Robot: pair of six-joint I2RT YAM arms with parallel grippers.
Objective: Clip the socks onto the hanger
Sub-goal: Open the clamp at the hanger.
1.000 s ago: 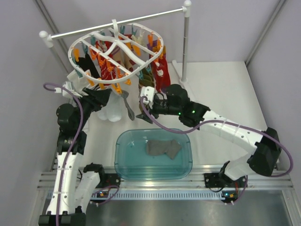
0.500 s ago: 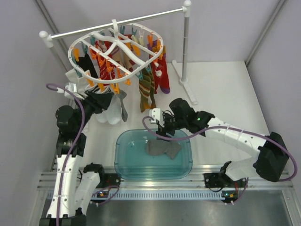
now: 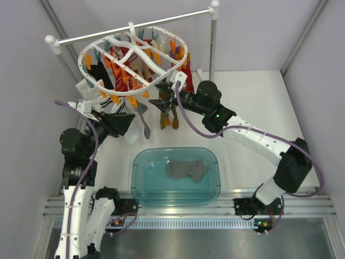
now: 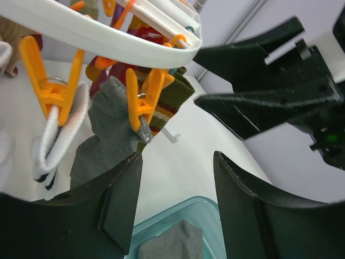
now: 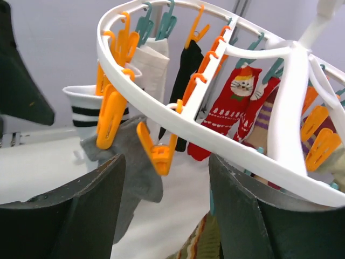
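Fingers (image 4: 121,199) of left gripper (image 4: 178,162) spread, empty, just beside a grey sock (image 4: 108,129) pegged in an orange clip (image 4: 143,105) on the hanger (image 4: 108,46). Right gripper (image 5: 164,162) likewise spread, empty, under the hanger's rim. Other grey sock (image 3: 186,170) in the teal tub (image 3: 137,181) by the table's (image 3: 253,108) near edge.

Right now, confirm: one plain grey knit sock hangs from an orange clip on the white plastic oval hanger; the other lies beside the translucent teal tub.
Wrong in one respect: the second grey sock lies inside the translucent teal tub, not beside it, as the top external view shows. The rest holds.
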